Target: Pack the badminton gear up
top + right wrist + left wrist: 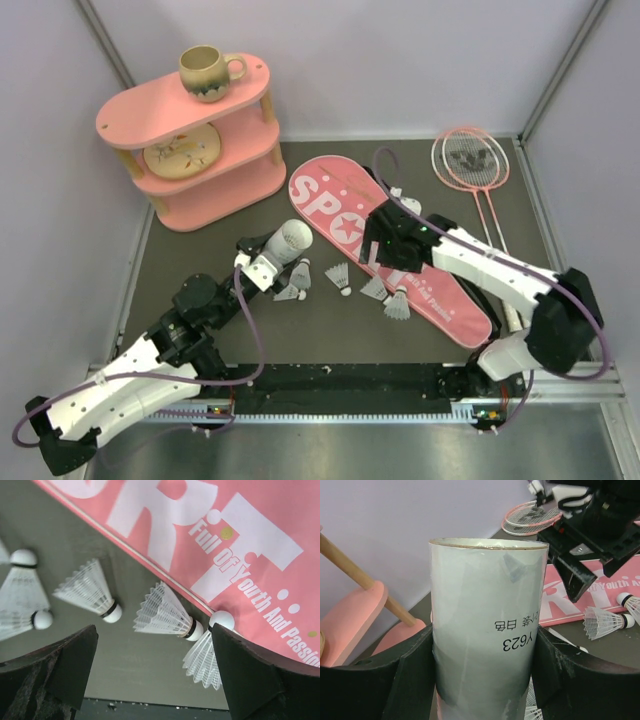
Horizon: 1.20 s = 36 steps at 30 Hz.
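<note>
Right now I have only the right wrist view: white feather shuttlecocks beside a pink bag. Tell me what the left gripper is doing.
Observer: The left gripper is clamped around the long white tube.
Operator: Locate the rackets for me.
Observer: The two slim pink-framed rackets lie overlapped on the dark table at the far right, outside the big pink racket-shaped bag.
Operator: Name anything else out there.
Observer: A pink three-tier wooden shelf stands at the far left, with a brown ceramic mug on its top tier.
</note>
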Each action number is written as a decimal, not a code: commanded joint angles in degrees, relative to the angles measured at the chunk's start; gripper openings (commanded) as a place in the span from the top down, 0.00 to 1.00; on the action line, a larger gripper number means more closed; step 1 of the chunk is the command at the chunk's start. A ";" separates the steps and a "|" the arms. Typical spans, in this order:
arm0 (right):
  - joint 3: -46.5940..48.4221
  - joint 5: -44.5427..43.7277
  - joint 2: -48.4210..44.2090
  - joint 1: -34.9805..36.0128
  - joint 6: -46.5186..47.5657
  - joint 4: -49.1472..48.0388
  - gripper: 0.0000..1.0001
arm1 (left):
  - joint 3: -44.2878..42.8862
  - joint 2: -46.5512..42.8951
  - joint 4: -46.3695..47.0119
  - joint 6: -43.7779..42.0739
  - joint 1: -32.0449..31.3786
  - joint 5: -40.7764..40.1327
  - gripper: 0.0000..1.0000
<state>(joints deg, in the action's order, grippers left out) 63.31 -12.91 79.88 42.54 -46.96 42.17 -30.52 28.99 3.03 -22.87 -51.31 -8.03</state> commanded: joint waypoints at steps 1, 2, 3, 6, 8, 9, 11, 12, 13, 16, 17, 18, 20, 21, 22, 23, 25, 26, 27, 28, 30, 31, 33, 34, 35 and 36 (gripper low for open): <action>4.80 -4.76 7.39 0.43 -8.05 6.42 0.08 | -0.41 -0.95 4.53 -0.59 -0.19 -0.76 0.78; 5.59 -5.02 8.97 0.43 -9.02 6.60 0.10 | -0.41 -1.04 4.53 -0.33 -0.11 -0.58 0.78; 6.12 -5.28 10.20 1.04 -9.46 6.95 0.14 | -0.33 -1.13 4.62 -0.33 -0.11 -0.49 0.78; 8.14 -7.30 14.07 2.45 -10.52 8.10 0.17 | -0.33 -1.22 4.53 -0.59 -0.11 -0.76 0.78; 9.28 -9.14 16.36 3.86 -11.39 9.15 0.19 | -0.59 -1.39 4.36 -0.42 -0.19 -0.49 0.78; 9.72 -9.59 17.06 4.12 -12.01 9.76 0.20 | -0.50 -1.57 4.36 -0.42 -0.11 -0.32 0.78; 10.43 -9.33 18.64 4.65 -13.06 10.65 0.26 | -0.33 -1.83 4.36 -0.42 -0.11 -0.40 0.78; 10.43 -9.42 18.91 4.83 -13.59 10.82 0.30 | -0.24 -1.84 4.53 -0.50 -0.19 -0.58 0.78; 10.34 -9.77 19.09 5.00 -14.03 10.91 0.33 | -0.33 -1.66 4.53 -0.51 -0.11 -0.67 0.78; 10.34 -10.21 19.96 5.35 -15.27 11.26 0.48 | -0.50 -1.75 4.18 -0.33 -0.11 0.21 0.78; 10.26 -10.12 20.32 5.62 -15.53 11.44 0.49 | -0.59 -1.83 4.09 -0.24 -0.11 0.38 0.78; 10.26 -10.03 20.67 5.79 -15.62 11.44 0.50 | -0.42 -1.84 4.18 -0.33 -0.11 0.12 0.78; 10.26 -9.77 21.02 6.06 -16.06 11.53 0.52 | -0.07 -1.66 4.71 -0.51 -0.11 -0.32 0.78; 10.17 -9.77 21.37 6.32 -16.23 11.53 0.53 | -0.15 -1.66 4.62 -0.42 -0.11 -0.32 0.78; 10.25 -9.94 21.46 6.41 -16.32 11.62 0.57 | -0.24 -1.40 4.62 -0.42 -0.11 0.03 0.78; 10.26 -9.86 21.55 6.41 -16.32 11.44 0.64 | -0.41 -1.40 4.36 -0.50 -0.11 0.30 0.78; 10.52 -10.03 21.03 6.41 -16.41 11.62 0.71 | -0.50 -1.31 4.18 -0.42 -0.11 0.39 0.78; 10.61 -10.03 20.59 6.41 -16.50 11.62 0.78 | -0.33 -1.39 4.44 -0.42 -0.11 0.12 0.78; 10.69 -10.29 19.54 6.41 -16.50 11.62 0.83 | -0.15 -1.31 4.62 -0.50 -0.11 -0.14 0.78; 10.78 -10.47 18.83 6.32 -16.58 11.70 0.88 | -0.15 -1.22 4.79 -0.51 -0.19 -0.14 0.78; 11.05 -10.65 17.60 6.41 -16.06 11.70 0.98 | -0.32 -1.05 4.53 -0.59 -0.11 0.12 0.78; 11.39 -10.82 16.12 6.41 -15.54 11.79 1.00 | -0.24 -1.04 4.44 -0.59 -0.19 0.21 0.78; 11.66 -11.44 14.26 6.32 -15.01 11.70 1.00 | -0.24 -1.04 4.36 -0.59 -0.11 0.04 0.78; 12.18 -11.96 12.34 6.32 -13.70 11.70 1.00 | -0.24 -1.04 4.36 -0.51 -0.11 -0.05 0.78; 12.62 -11.97 11.10 6.24 -13.08 11.70 1.00 | -0.15 -1.04 4.53 -0.59 -0.11 -0.05 0.78; 12.98 -11.97 9.87 6.15 -12.37 11.62 1.00 | -0.15 -0.87 4.53 -0.59 -0.11 0.03 0.78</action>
<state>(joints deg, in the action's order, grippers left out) 71.68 -22.37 97.47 48.34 -61.84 53.74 -30.52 28.03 3.01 -22.85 -51.31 -8.40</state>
